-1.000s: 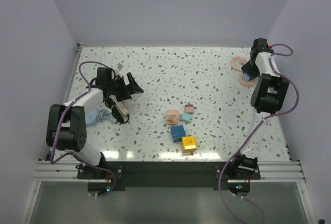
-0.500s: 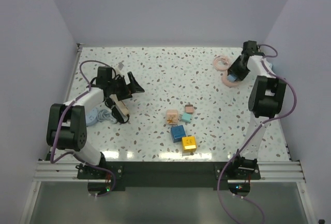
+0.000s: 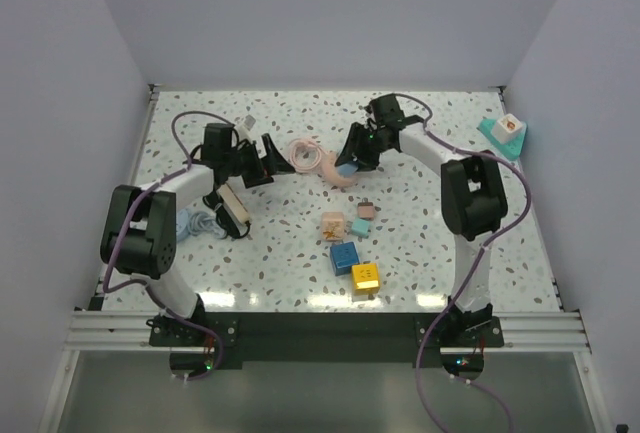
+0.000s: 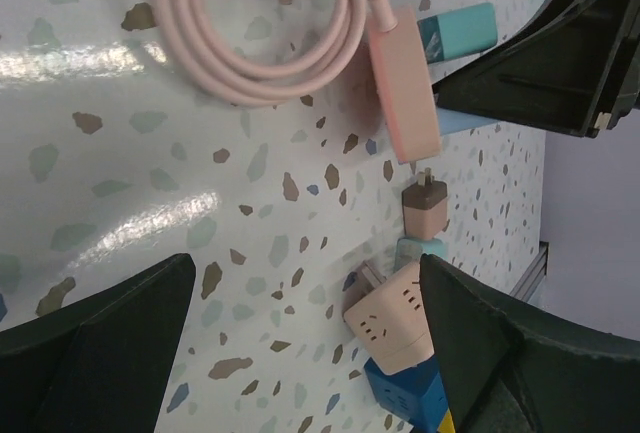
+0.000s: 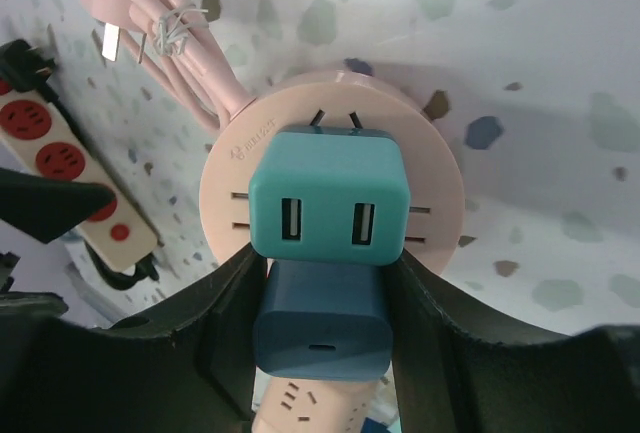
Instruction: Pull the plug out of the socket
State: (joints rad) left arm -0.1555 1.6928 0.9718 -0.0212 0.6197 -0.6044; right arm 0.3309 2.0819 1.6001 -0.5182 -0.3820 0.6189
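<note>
The cream power strip (image 3: 233, 210) lies slanted at the left of the speckled table (image 3: 420, 253), in the same spot as a second ago, just nearer the bases than the left gripper (image 3: 257, 158). In the right wrist view a black plug (image 5: 22, 61) sits against one end of the strip. Whether it is seated cannot be told. A pale blue coiled cord (image 3: 195, 221) lies just left of the strip.

The right gripper (image 3: 352, 158) was at the far right edge a second ago. It has swung to the middle of the table's far half, bringing a round pink outlet disc (image 5: 435, 183) and its pink coiled cord (image 3: 305, 153) along. That move uncovered a teal block (image 3: 503, 133) with a white top by the right wall. The left gripper has shifted slightly farther from the bases and now faces the disc.

There is one strip, one black plug, two discs and two coiled cords. Five small cubes sit unmoved mid-table:
- peach cube (image 3: 332, 223)
- teal cube (image 3: 358, 226)
- pink cube (image 3: 366, 210)
- blue cube (image 3: 345, 256)
- yellow cube (image 3: 365, 275)

The left gripper's jaws are spread wide, holding and touching nothing. The right gripper's jaws are about half closed, clamped on the sides of a dark blue adapter (image 5: 320, 323). A teal adapter (image 5: 327, 193) with two ports sits just above it. Both adapters rest on the disc's face.
</note>
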